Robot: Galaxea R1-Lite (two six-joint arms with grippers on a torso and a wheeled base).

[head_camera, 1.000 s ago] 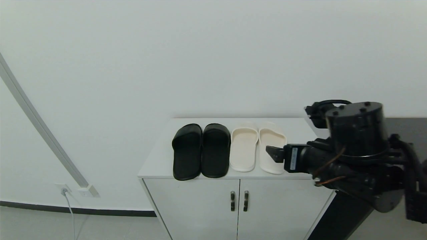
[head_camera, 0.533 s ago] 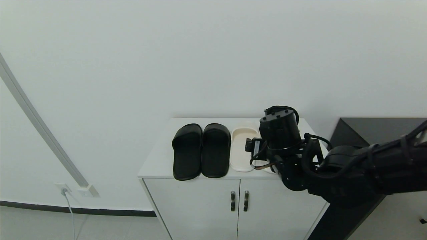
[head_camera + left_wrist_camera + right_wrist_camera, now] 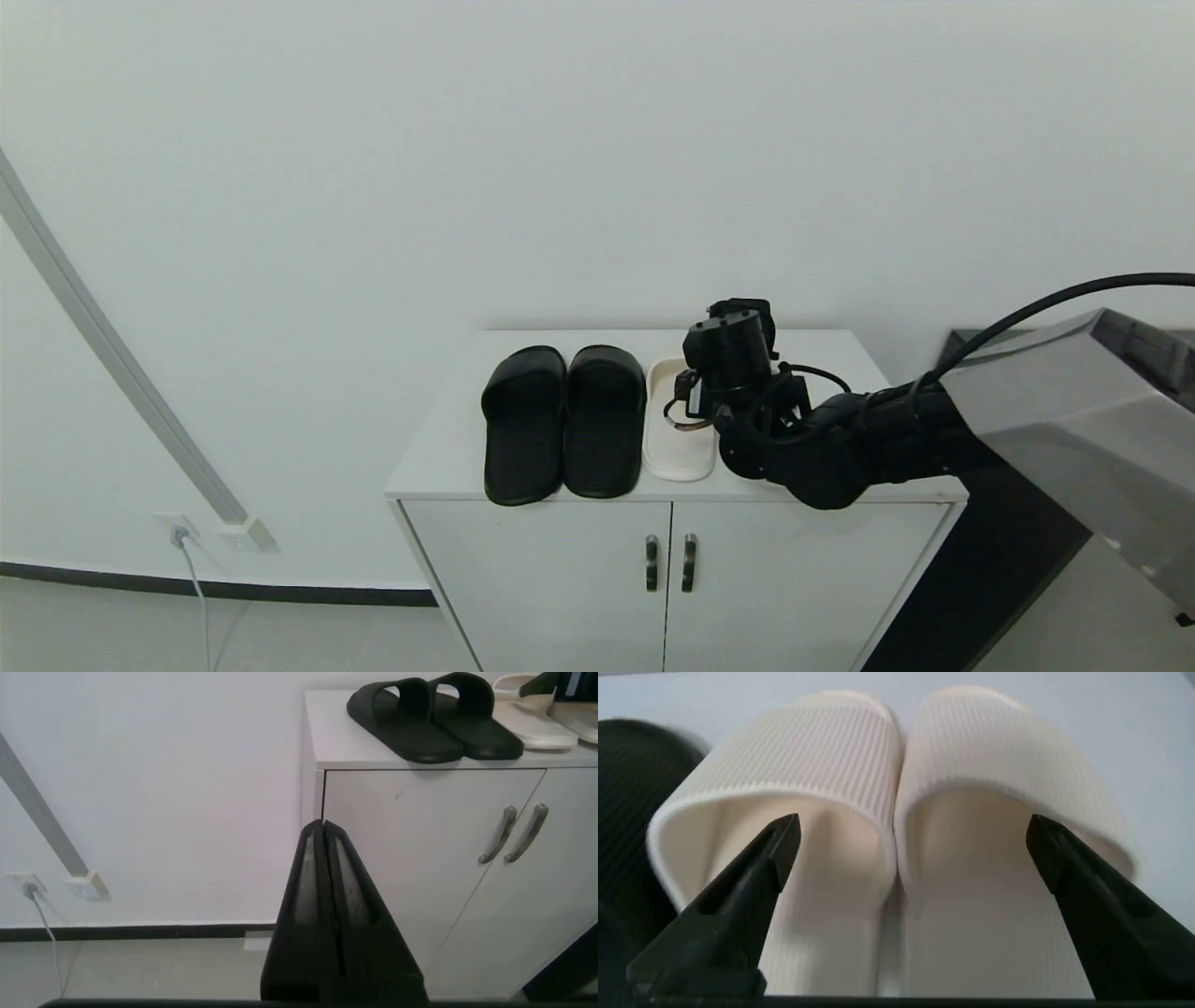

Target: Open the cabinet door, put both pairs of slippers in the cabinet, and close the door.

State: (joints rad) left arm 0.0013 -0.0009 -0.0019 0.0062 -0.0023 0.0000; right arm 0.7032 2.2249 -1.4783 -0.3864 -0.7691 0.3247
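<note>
Lining up on the white slippers (image 3: 962, 756) atop the cabinet (image 3: 448, 448), the right gripper (image 3: 912, 826) spreads wide, fingers (image 3: 729, 924) at the pair's 9 and 3 o'clock. The slippers run 6 to 12 o'clock, straps farthest from the gripper.

We note a plain white wall (image 3: 373, 140), a grey trunking strip (image 3: 103, 345) running diagonally down, ending beside a socket (image 3: 177, 532); black skirting (image 3: 233, 590); grey floor (image 3: 93, 635).

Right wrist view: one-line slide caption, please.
Right pincer, open, lined up on the white slippers atop the cabinet.
</note>
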